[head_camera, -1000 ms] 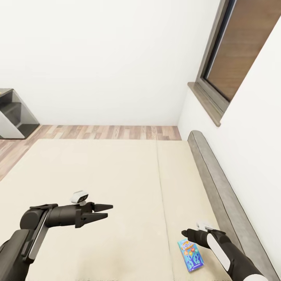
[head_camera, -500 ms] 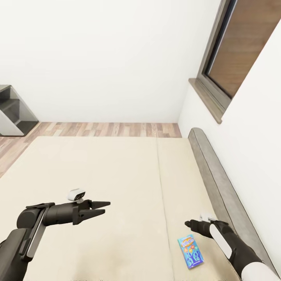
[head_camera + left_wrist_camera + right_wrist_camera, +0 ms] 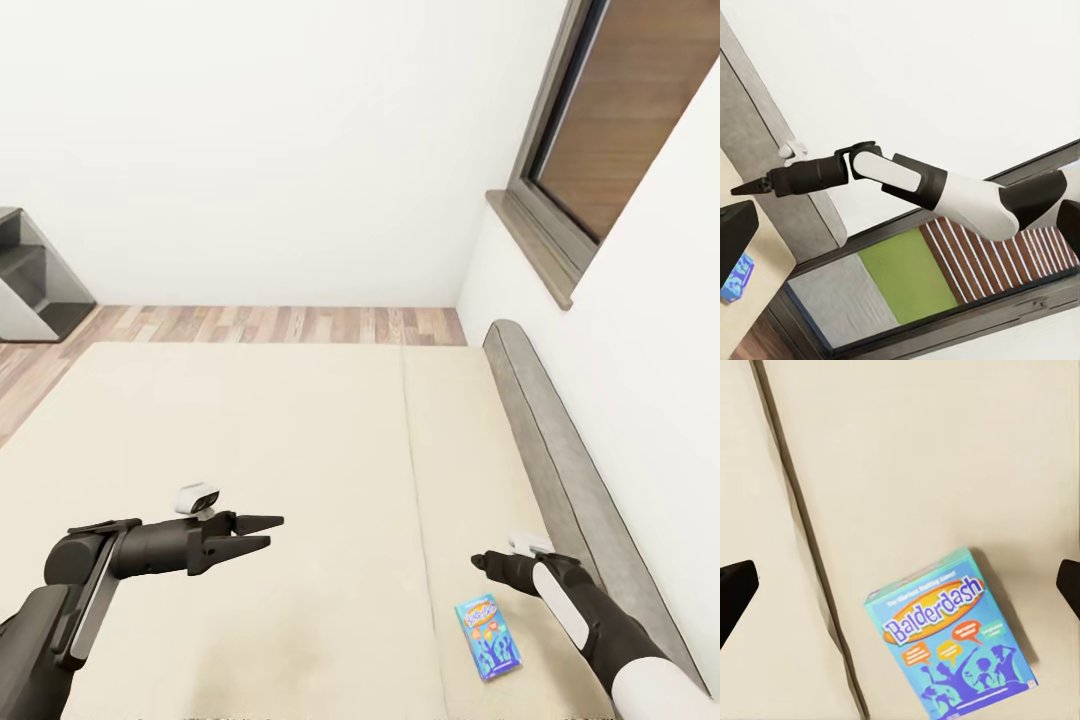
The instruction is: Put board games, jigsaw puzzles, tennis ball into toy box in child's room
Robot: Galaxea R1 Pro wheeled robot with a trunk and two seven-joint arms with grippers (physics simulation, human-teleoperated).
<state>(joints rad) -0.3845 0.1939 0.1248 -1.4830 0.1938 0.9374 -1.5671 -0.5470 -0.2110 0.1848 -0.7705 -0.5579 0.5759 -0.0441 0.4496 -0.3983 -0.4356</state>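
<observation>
The bed is wide and bare at my 12 o'clock, with its grey headboard along my 3 o'clock side. The blue Balderdash box lies flat near that side, past the seam. My right claw hangs over it, fingers wide apart. My left claw points to the right, fingers wide apart.

Large cream bed, one seam splitting it into a wide and a narrow section. Blue "Balderdash" board game flat on the narrow section, just beside the seam.
</observation>
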